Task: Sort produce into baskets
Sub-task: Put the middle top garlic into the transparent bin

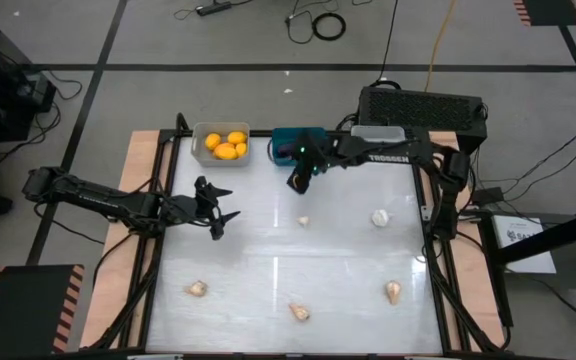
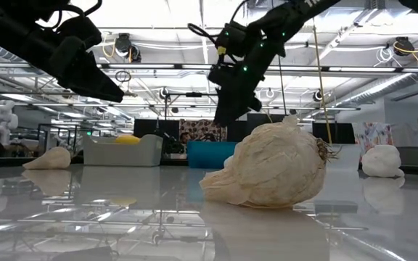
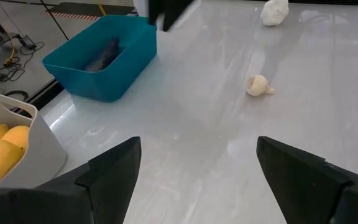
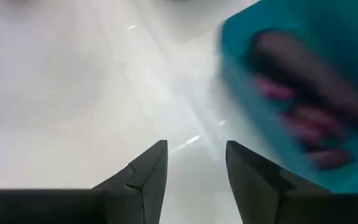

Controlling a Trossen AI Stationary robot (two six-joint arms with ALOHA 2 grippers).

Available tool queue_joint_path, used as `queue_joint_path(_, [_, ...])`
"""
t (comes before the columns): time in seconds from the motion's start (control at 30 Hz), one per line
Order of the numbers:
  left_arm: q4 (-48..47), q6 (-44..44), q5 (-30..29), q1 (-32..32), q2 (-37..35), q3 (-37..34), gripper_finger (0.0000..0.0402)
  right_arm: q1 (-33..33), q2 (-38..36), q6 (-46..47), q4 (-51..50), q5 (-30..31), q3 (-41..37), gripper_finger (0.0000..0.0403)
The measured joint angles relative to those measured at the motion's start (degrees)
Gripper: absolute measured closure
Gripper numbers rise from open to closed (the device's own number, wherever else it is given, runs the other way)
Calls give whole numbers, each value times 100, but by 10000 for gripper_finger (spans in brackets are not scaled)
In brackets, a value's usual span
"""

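Observation:
Several pale garlic bulbs lie loose on the white table, among them one (image 1: 302, 221) near the middle and one (image 1: 380, 216) to its right. The grey basket (image 1: 220, 143) at the far edge holds yellow fruits (image 1: 226, 146). Beside it, the teal basket (image 1: 293, 143) holds dark purple eggplant pieces (image 4: 303, 99). A translucent white basket (image 1: 378, 133) stands under the right arm. My right gripper (image 1: 298, 182) hangs open above the table just in front of the teal basket, nothing between its fingers (image 4: 194, 149). My left gripper (image 1: 223, 215) waits open over the table's left part.
A large black box (image 1: 423, 105) stands behind the far right corner. More garlic bulbs lie near the front edge, at the left (image 1: 197, 289), middle (image 1: 298, 312) and right (image 1: 393, 291). The table's middle between the bulbs is bare.

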Motion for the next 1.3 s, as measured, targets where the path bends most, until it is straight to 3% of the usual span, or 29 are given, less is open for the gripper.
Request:
queue_joint_path(0.23, [2, -12, 1, -2, 1, 0, 75, 793, 4, 1048, -326, -65, 0, 216])
queue_joint_path(0.37, [2, -15, 1, -2, 2, 0, 75, 1093, 7, 1420, -318, -39, 0, 174])
queue_joint_path(0.57, [3, -17, 2, -2, 0, 0, 75, 1376, 192, 1665, -596, 488, -11, 101])
queue_joint_path(0.7, [4, -17, 2, -4, 0, 0, 75, 1503, 224, 1771, -646, 523, -126, 74])
queue_joint_path(1.0, [4, -20, 33, -4, 1, 0, 75, 1671, 221, 2273, -435, 506, -604, 67])
queue_joint_path(1.3, [4, -21, 35, -4, 0, 0, 75, 1878, 221, 2460, 596, 505, -1202, 67])
